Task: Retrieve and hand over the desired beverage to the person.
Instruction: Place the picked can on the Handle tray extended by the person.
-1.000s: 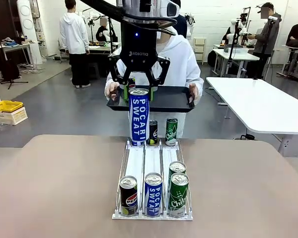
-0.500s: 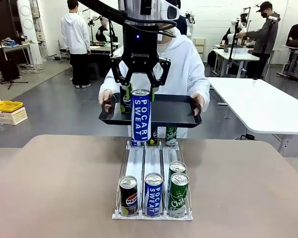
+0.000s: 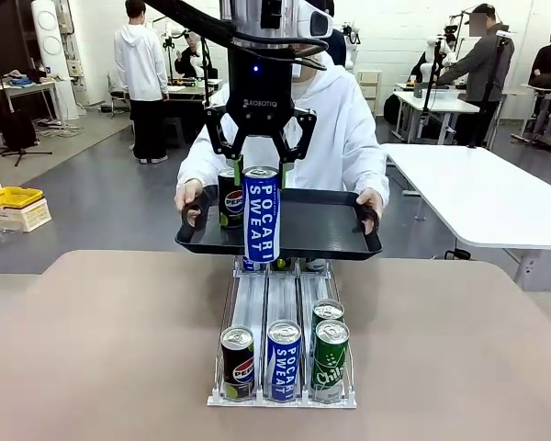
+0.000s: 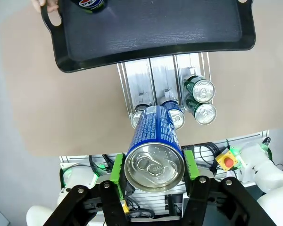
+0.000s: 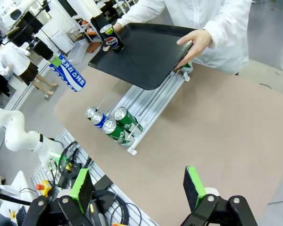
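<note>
Left hand (image 3: 261,175): its green pads are clamped on the top of a blue Pocari can (image 3: 261,215), one pad on each side. The can hangs upright, above the far end of the rack (image 3: 248,299) and in front of the tray (image 3: 321,220).
Right hand (image 5: 139,188): the fingers stand wide apart with nothing between them, high above the near edge of the worktop (image 3: 101,340).
Person (image 3: 340,129): stands at the far side and holds the black tray by both handles, over the far edge of the worktop.
Tray: one Pepsi can (image 3: 230,197) stands on it, near the person's hand (image 3: 189,197).
Rack: three lanes; at the near end stand a Pepsi can, a Pocari can and two green cans (image 3: 329,360).
</note>
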